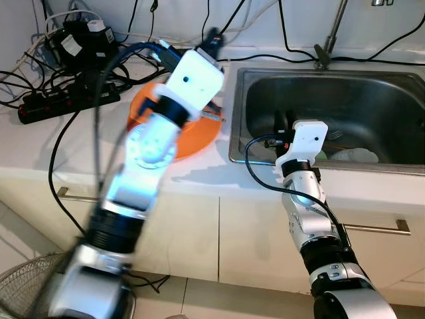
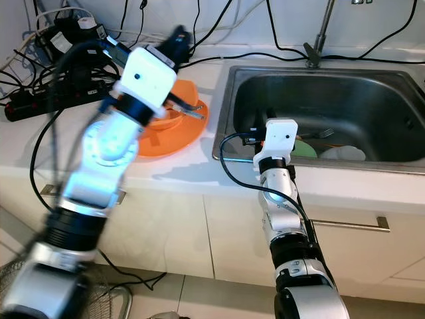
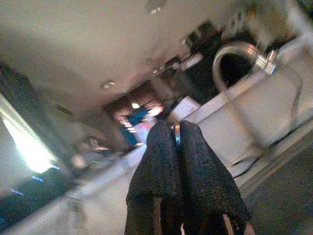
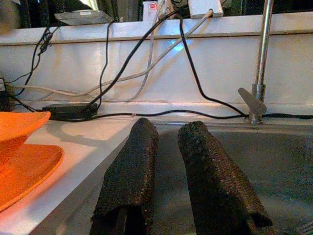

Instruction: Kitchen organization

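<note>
Left eye view: steel sink (image 1: 398, 169) holds pale dishes, partly hidden. Orange plate (image 1: 202, 136) lies flat on the counter, a utensil (image 2: 188, 109) lying across it. Blurred left gripper (image 3: 177, 142), above the plate, is closed and empty. Right gripper (image 4: 168, 174) hovers slightly parted at the sink's rim.

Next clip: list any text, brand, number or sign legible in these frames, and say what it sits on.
No text can be read in any view.
White box with a red mark on the ledge: print too small and blurred to read.
Black adapters and power strip on the counter: no legible labels.
Orange plate, sink, faucet: no markings seen.
Left pincer, right pincer: plain black fingers, no lettering.
</note>
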You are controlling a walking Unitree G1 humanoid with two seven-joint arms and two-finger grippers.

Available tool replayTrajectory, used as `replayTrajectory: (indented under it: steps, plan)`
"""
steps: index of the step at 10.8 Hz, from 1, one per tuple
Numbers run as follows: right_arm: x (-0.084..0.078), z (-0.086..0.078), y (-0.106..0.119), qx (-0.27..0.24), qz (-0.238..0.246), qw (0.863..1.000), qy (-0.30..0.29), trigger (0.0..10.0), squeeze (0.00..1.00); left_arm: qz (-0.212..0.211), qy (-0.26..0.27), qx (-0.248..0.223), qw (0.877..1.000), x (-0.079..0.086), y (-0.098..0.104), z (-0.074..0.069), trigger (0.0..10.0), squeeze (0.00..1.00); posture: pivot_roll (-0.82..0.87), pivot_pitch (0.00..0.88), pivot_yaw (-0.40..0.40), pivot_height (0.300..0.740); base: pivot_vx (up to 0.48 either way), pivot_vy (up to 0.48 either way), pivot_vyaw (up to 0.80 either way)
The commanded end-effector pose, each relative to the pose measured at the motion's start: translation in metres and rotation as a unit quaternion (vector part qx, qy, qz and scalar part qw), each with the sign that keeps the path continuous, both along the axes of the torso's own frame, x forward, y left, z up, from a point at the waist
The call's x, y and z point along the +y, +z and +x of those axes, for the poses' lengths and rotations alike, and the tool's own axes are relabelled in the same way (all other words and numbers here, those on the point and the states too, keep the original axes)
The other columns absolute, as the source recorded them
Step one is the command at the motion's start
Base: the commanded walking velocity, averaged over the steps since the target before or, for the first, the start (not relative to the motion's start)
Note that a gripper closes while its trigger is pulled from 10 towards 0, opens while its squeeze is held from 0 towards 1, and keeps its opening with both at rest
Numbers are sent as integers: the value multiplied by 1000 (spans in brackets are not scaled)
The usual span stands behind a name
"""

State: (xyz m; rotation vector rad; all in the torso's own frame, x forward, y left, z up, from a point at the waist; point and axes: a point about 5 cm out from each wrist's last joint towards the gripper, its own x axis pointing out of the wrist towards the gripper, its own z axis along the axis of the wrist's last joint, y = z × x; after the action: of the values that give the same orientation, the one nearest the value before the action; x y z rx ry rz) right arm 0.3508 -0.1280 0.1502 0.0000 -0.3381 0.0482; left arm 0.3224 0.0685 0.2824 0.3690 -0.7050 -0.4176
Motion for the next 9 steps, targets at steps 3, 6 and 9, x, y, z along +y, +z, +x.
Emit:
replayTrajectory:
  steps: [3, 6, 9]
  plan:
    - [-2, 1, 1, -1, -4, 1000, -8, 10000, 0, -83, -100, 73, 989, -18, -10, -4, 10000, 0, 97, 0, 62, 740, 0, 0, 0]
    - [-3, 1, 1, -1, -20, 1000, -20, 10000, 0, -110, -163, 131, 972, -31, -22, -7, 10000, 0, 95, 0, 66, 740, 0, 0, 0]
    - [-8, 0, -1, -1, -43, 999, -28, 10000, 1000, -128, -193, 144, 962, -35, -26, -9, 10000, 0, 89, 0, 66, 740, 0, 0, 0]
